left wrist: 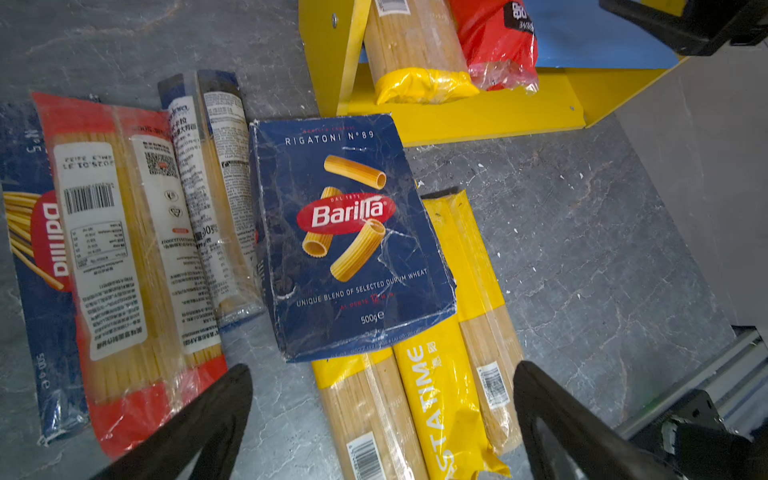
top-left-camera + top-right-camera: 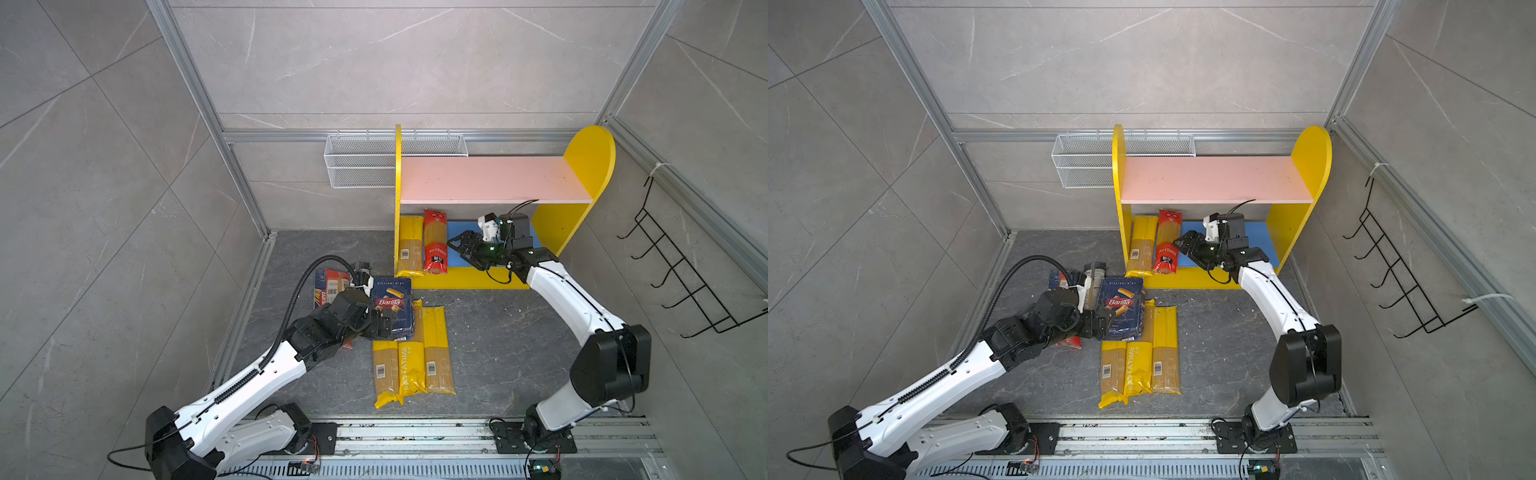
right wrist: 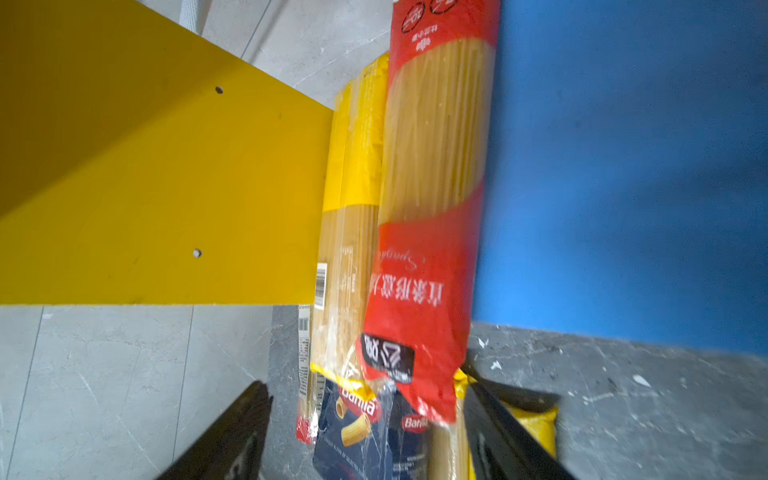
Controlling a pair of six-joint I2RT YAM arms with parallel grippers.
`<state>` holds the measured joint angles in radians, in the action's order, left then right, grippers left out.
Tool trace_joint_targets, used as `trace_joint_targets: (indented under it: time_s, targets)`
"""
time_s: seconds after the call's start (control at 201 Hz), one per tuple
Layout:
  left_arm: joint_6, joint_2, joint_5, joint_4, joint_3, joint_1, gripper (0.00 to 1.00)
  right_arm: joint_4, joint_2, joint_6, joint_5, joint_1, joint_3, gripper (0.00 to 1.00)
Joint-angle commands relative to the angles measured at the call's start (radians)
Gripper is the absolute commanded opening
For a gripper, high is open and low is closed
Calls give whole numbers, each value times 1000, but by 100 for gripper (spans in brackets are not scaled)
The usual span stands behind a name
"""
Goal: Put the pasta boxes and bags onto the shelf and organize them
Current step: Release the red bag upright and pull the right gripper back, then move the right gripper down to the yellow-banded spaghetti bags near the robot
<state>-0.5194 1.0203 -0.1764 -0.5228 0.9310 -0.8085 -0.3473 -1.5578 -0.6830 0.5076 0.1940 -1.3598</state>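
The shelf (image 2: 490,178) stands at the back, with a pink upper board and a blue lower board (image 3: 623,166). On the lower board's left end lie a yellow bag (image 2: 410,245) and a red-and-clear bag (image 2: 434,243) side by side. My right gripper (image 2: 457,247) is open just right of the red bag (image 3: 432,208), whose near end shows between the spread fingers. On the floor the wide rigatoni box (image 2: 392,305) rests on two of three yellow bags (image 2: 411,365). My left gripper (image 1: 382,374) hovers open over them. Left of the box lie a blue-and-clear bag (image 1: 220,187), a red-and-clear bag (image 1: 137,257) and the long spaghetti box (image 1: 37,249).
A white wire basket (image 2: 361,162) hangs on the back wall behind the shelf's left panel. A black hook rack (image 2: 681,282) hangs on the right wall. The arms' mounting rail (image 2: 415,436) runs along the front. Grey walls close in three sides.
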Motion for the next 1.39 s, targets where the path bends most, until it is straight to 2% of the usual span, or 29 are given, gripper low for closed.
trace_joint_targets:
  time_s: [0.0, 0.199, 0.448, 0.602, 0.802, 1.021, 1.389]
  targets:
    - [-45, -63, 23, 3, -41, 3, 100, -52, 90, 19, -40, 6, 113, 80]
    - [-76, -140, 46, 3, -120, 0, 100, -69, 240, 29, -63, 37, 325, 81]
    - [-124, -194, 60, 30, -200, -20, 100, -125, 367, 46, -168, 150, 495, 82]
    - [-167, -207, 29, 68, -250, -91, 100, -136, 404, 22, -245, 264, 583, 83]
    - [-198, -164, -47, 80, -254, -204, 100, -65, 435, -47, -264, 368, 707, 83]
    - [-203, -95, -93, 99, -226, -276, 100, -79, 432, -72, -359, 467, 732, 83]
    - [-197, -33, -116, 124, -200, -302, 100, -17, 313, -86, -407, 580, 724, 84]
